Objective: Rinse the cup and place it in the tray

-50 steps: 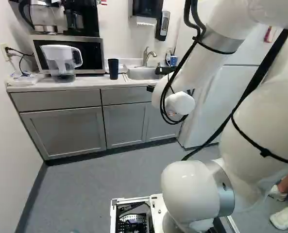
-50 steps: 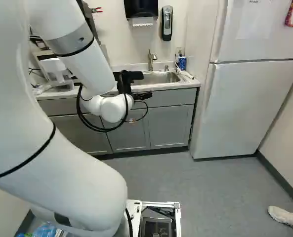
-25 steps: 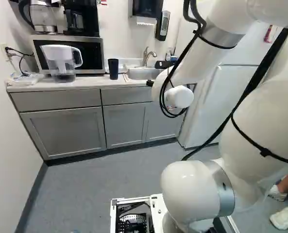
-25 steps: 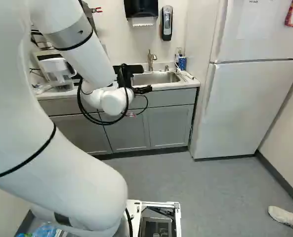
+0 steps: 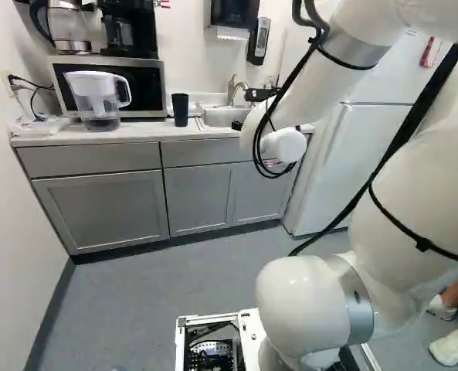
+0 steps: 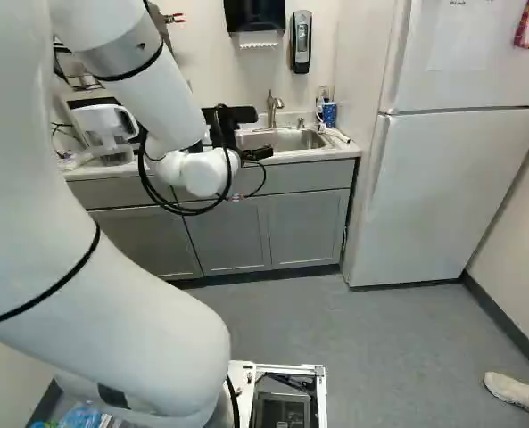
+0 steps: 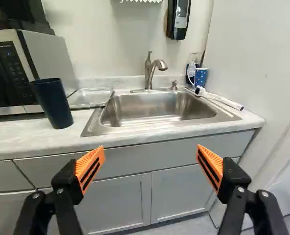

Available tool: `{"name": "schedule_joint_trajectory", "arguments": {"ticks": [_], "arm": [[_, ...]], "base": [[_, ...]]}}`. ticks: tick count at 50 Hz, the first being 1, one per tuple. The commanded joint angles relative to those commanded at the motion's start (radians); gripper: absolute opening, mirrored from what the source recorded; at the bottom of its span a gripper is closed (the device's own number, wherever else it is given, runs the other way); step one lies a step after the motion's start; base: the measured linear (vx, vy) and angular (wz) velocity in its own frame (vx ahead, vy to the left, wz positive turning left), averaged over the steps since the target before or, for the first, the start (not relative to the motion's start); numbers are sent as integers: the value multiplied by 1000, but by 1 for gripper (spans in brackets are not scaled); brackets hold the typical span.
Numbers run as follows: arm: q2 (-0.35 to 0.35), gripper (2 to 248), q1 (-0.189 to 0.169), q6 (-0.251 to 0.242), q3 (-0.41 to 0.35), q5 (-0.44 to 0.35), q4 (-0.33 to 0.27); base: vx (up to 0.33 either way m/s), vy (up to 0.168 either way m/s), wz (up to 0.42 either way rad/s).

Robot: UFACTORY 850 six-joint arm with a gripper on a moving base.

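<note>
The dark blue cup (image 7: 54, 104) is seen upright on the counter (image 7: 32, 137), left of the sink (image 7: 159, 105) and near the microwave (image 7: 49, 58); its inside cannot be seen. Behind it, at the sink's left edge, a shallow clear tray (image 7: 90, 97) is placed. The gripper (image 6: 233, 116) is held wide, its 2 orange pads (image 7: 89, 169) set well apart, and the cup is left outside its grasp. Farther left, a lidded pitcher (image 5: 97, 97) with a white handle is set in front of the microwave, on top of which a clear kettle (image 5: 68, 27) and a coffee maker (image 5: 120, 31) are placed. At the sink's far right corner, a blue dotted cup (image 7: 201, 77) is stood beside a clear bottle (image 7: 191, 68); its contents cannot be made out.
</note>
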State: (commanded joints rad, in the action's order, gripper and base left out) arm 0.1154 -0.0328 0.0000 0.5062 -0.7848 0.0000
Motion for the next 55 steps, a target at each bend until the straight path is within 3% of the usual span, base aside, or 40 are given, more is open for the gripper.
{"name": "schedule_joint_trajectory", "arguments": {"ticks": [55], "arm": [[28, 247, 40, 0, 97, 69, 0]], "base": [[0, 0, 0]]}}
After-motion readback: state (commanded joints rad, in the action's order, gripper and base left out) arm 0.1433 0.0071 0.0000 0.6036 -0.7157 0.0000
